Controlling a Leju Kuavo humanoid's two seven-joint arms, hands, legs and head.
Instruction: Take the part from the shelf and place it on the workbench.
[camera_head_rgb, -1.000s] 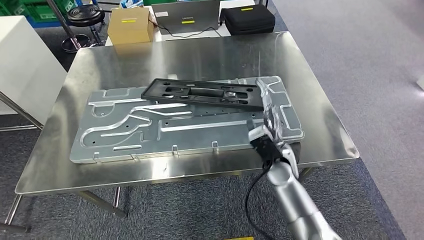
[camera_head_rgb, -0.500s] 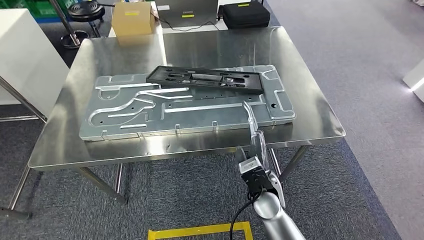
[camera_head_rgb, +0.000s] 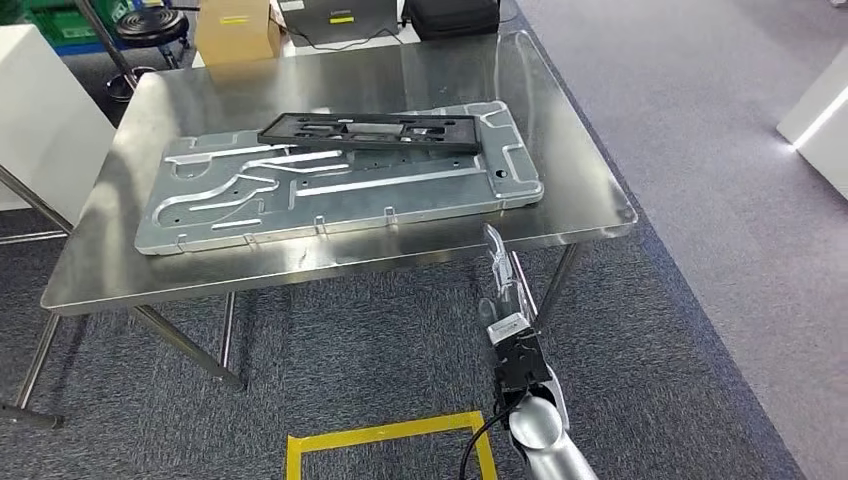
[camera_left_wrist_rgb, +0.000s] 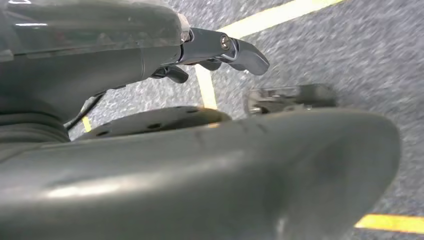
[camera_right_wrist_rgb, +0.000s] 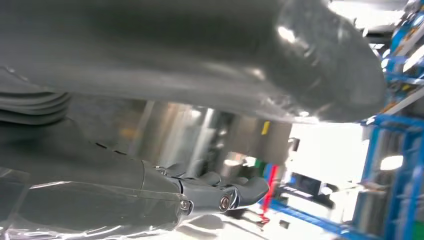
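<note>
The right hand (camera_head_rgb: 503, 282) is held empty, fingers extended, before the tabletop (camera_head_rgb: 590, 200); the black part (camera_head_rgb: 368, 131) is untouched.

A brushed, reflective steel tabletop (camera_head_rgb: 580, 190) is seen bearing a machined plate (camera_head_rgb: 400, 195) of duller, satin metal, on which a matt black plastic frame (camera_head_rgb: 370, 130) is laid. The floor (camera_head_rgb: 700, 300) is covered in rough grey carpet, marked with glossy yellow tape (camera_head_rgb: 385, 435). A cardboard box (camera_head_rgb: 235, 30) is shown in matt brown.
</note>
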